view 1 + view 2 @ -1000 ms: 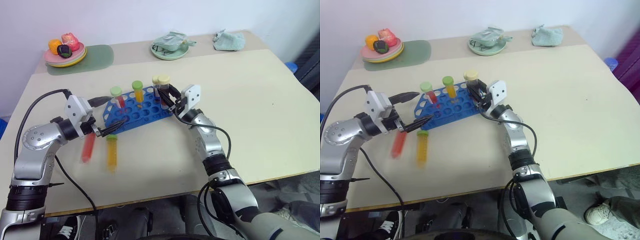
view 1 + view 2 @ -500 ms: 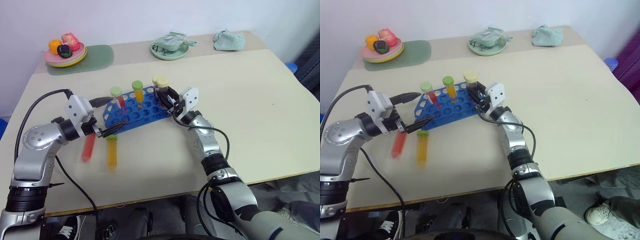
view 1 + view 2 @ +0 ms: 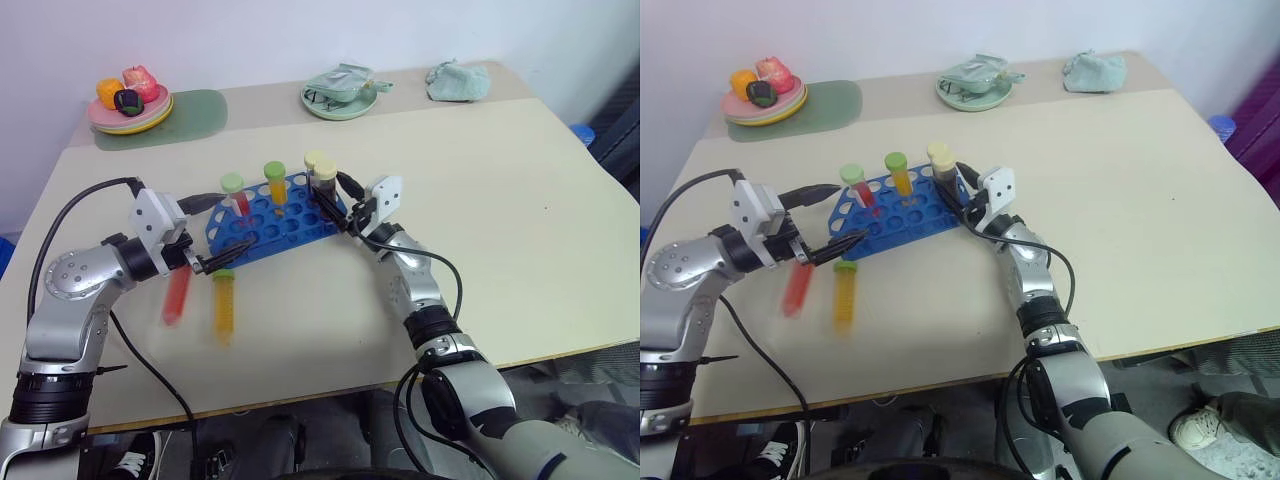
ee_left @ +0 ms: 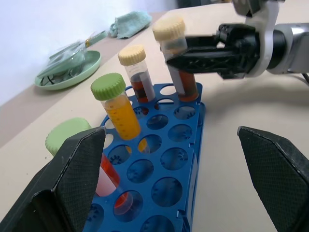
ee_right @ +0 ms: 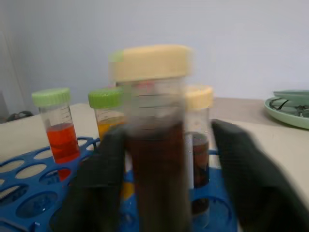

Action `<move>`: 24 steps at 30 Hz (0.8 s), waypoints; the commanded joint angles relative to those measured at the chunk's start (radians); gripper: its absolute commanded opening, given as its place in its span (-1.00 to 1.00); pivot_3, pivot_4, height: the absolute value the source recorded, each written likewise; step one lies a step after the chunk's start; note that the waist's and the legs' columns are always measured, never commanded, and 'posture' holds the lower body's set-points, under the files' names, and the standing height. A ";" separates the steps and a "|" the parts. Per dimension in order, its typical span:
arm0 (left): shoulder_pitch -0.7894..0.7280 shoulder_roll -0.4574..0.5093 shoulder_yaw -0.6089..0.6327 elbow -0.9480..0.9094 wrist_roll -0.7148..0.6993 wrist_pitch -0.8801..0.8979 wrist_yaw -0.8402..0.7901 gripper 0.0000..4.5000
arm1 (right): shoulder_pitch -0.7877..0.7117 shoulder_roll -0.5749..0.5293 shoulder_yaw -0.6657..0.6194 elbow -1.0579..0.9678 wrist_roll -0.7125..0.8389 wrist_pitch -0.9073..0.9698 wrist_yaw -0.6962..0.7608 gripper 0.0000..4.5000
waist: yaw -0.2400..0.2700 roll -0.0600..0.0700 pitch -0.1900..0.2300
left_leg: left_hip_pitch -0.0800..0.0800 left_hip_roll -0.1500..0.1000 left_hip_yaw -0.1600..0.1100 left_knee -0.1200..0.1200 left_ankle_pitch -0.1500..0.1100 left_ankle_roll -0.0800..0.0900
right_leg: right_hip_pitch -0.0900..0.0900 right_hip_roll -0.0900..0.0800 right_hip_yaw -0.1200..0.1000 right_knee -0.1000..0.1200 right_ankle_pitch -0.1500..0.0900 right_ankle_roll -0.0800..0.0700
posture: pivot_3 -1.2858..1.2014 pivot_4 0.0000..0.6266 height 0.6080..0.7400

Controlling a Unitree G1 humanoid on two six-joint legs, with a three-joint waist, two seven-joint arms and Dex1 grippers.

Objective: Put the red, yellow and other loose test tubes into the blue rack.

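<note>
Beige table [image 3: 520, 200] vs pale wall; fruit plate [image 3: 130, 112] on green mat back left, green dish [image 3: 340, 98] and crumpled cloth [image 3: 458, 80] at rear. No legible writing, only graduation marks on tubes. Blue rack [image 3: 275, 222] mid-table w/ four capped tubes. Red tube [image 3: 177, 296] and yellow tube [image 3: 224, 303] lie loose on table near the rack. Left gripper [image 3: 215, 232] fingers wide apart at rack end, empty, unmoved. Right gripper [image 3: 340, 203], clamped on dark cream-capped tube [image 3: 321, 178] a sec ago, now spread beside it.
</note>
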 commanded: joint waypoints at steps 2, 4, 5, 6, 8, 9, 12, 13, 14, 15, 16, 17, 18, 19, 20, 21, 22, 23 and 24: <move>-0.017 0.011 0.020 -0.028 -0.006 -0.012 0.002 1.00 | 0.011 -0.026 -0.005 -0.092 0.012 0.011 0.021 0.98 | 0.001 0.000 0.000 | 0.000 0.000 0.000 0.000 0.000 0.000 | 0.000 0.000 0.000 0.000 0.000 0.000 | 0.03 -0.52 1.00; -0.019 0.011 0.019 -0.025 -0.005 -0.015 0.000 1.00 | 0.021 -0.040 -0.010 -0.126 0.022 0.035 0.026 0.98 | 0.002 0.000 0.000 | 0.000 0.000 0.000 0.000 0.000 0.000 | 0.000 0.000 0.000 0.000 0.000 0.000 | 0.03 -0.52 1.00; -0.019 0.012 0.018 -0.024 -0.004 -0.016 -0.002 1.00 | 0.032 -0.053 -0.004 -0.150 0.018 0.048 0.033 0.98 | 0.002 0.000 0.000 | 0.000 0.000 0.000 0.000 0.000 0.000 | 0.000 0.000 0.000 0.000 0.000 0.000 | 0.03 -0.52 1.00; -0.019 0.014 0.017 -0.025 -0.003 -0.016 -0.003 1.00 | 0.042 -0.068 0.000 -0.174 0.013 0.055 0.039 0.98 | 0.002 0.000 0.000 | 0.000 0.000 0.000 0.000 0.000 0.000 | 0.000 0.000 0.000 0.000 0.000 0.000 | 0.03 -0.52 1.00; -0.015 0.014 0.020 -0.038 -0.009 -0.006 -0.001 1.00 | 0.066 -0.115 -0.009 -0.241 0.028 0.097 0.060 0.98 | 0.002 0.000 0.000 | 0.000 0.000 0.000 0.000 0.000 0.000 | 0.000 0.000 0.000 0.000 0.000 0.000 | 0.03 -0.52 1.00; -0.013 0.015 0.021 -0.042 -0.011 -0.003 0.000 1.00 | 0.074 -0.130 -0.011 -0.262 0.032 0.112 0.064 0.98 | 0.003 0.000 0.000 | 0.000 0.000 0.000 0.000 0.000 0.000 | 0.000 0.000 0.000 0.000 0.000 0.000 | 0.03 -0.52 1.00; 0.008 0.017 0.023 -0.066 -0.014 0.008 0.001 1.00 | 0.111 -0.204 -0.021 -0.382 0.082 0.219 0.112 0.98 | 0.004 0.000 0.000 | 0.000 0.000 0.000 0.000 0.000 0.000 | 0.000 0.000 0.000 0.000 0.000 0.000 | 0.03 -0.52 1.00; 0.014 0.018 0.023 -0.073 -0.014 0.011 0.001 1.00 | 0.121 -0.223 -0.022 -0.415 0.096 0.251 0.124 0.98 | 0.004 0.000 0.000 | 0.000 0.000 0.000 0.000 0.000 0.000 | 0.000 0.000 0.000 0.000 0.000 0.000 | 0.03 -0.52 1.00; 0.019 0.020 0.025 -0.082 -0.018 0.020 0.002 1.00 | 0.132 -0.248 -0.028 -0.456 0.131 0.301 0.150 0.98 | 0.004 0.000 0.000 | 0.000 0.001 0.000 0.000 0.000 0.000 | 0.000 0.000 0.000 0.000 0.000 0.000 | 0.03 -0.52 1.00; 0.028 0.022 0.026 -0.094 -0.019 0.035 0.009 1.00 | 0.142 -0.285 -0.035 -0.493 0.156 0.347 0.180 0.98 | 0.006 0.000 0.000 | 0.000 0.001 0.000 0.000 0.000 0.000 | 0.000 0.000 0.000 0.000 0.000 0.000 | 0.03 -0.52 1.00; 0.034 0.026 0.031 -0.102 -0.022 0.047 0.012 1.00 | 0.149 -0.310 -0.039 -0.524 0.174 0.383 0.197 0.98 | 0.009 0.000 0.000 | 0.000 0.001 0.000 0.000 0.000 0.000 | 0.000 0.000 0.000 0.000 0.000 0.000 | 0.03 -0.52 1.00; 0.045 0.032 0.032 -0.121 -0.028 0.068 0.014 1.00 | 0.159 -0.356 -0.055 -0.575 0.231 0.456 0.238 0.98 | 0.011 0.000 0.000 | 0.000 0.001 0.000 0.000 0.000 0.000 | 0.000 -0.001 0.000 0.000 0.000 0.000 | 0.03 -0.52 1.00; 0.052 0.036 0.033 -0.135 -0.032 0.082 0.016 1.00 | 0.164 -0.387 -0.066 -0.609 0.270 0.507 0.264 0.98 | 0.016 0.001 0.000 | 0.000 0.001 0.001 0.000 0.000 0.000 | 0.000 -0.001 0.000 0.000 0.000 0.000 | 0.03 -0.52 1.00; 0.063 0.050 0.031 -0.155 -0.019 0.104 0.027 1.00 | 0.172 -0.438 -0.076 -0.652 0.308 0.566 0.303 0.98 | 0.024 0.001 0.000 | -0.001 0.001 0.001 0.000 0.000 0.001 | 0.000 -0.001 0.000 -0.001 0.000 0.000 | 0.03 -0.52 1.00; 0.078 0.069 0.033 -0.179 -0.018 0.122 0.019 1.00 | 0.180 -0.495 -0.087 -0.692 0.348 0.629 0.343 0.98 | 0.028 0.001 0.000 | -0.001 0.001 0.001 0.000 0.000 0.001 | 0.000 -0.001 0.001 -0.001 0.000 0.000 | 0.03 -0.52 1.00; 0.087 0.084 0.042 -0.210 -0.014 0.190 0.060 1.00 | 0.185 -0.558 -0.103 -0.723 0.385 0.686 0.388 0.98 | 0.032 0.001 0.001 | -0.001 0.001 0.001 0.000 -0.001 0.001 | 0.000 -0.001 0.001 -0.001 0.000 0.000 | 0.03 -0.52 1.00; 0.097 0.101 0.045 -0.244 -0.003 0.234 0.089 1.00 | 0.189 -0.615 -0.115 -0.751 0.419 0.739 0.430 0.98 | 0.037 0.001 0.001 | -0.001 0.001 0.002 0.001 -0.001 0.002 | 0.000 -0.001 0.001 -0.001 0.000 0.000 | 0.03 -0.52 1.00; 0.109 0.119 0.045 -0.279 -0.002 0.262 0.097 1.00 | 0.193 -0.661 -0.120 -0.772 0.446 0.781 0.464 0.98 | 0.046 0.001 0.001 | -0.001 0.001 0.002 0.001 -0.001 0.002 | 0.001 -0.001 0.001 -0.001 0.000 0.000 | 0.03 -0.52 1.00; 0.123 0.142 0.049 -0.309 -0.011 0.310 0.104 1.00 | 0.197 -0.699 -0.118 -0.793 0.462 0.816 0.491 0.98 | 0.053 0.001 0.001 | -0.001 0.001 0.002 0.001 -0.001 0.003 | 0.001 -0.001 0.001 -0.002 0.000 0.000 | 0.03 -0.52 1.00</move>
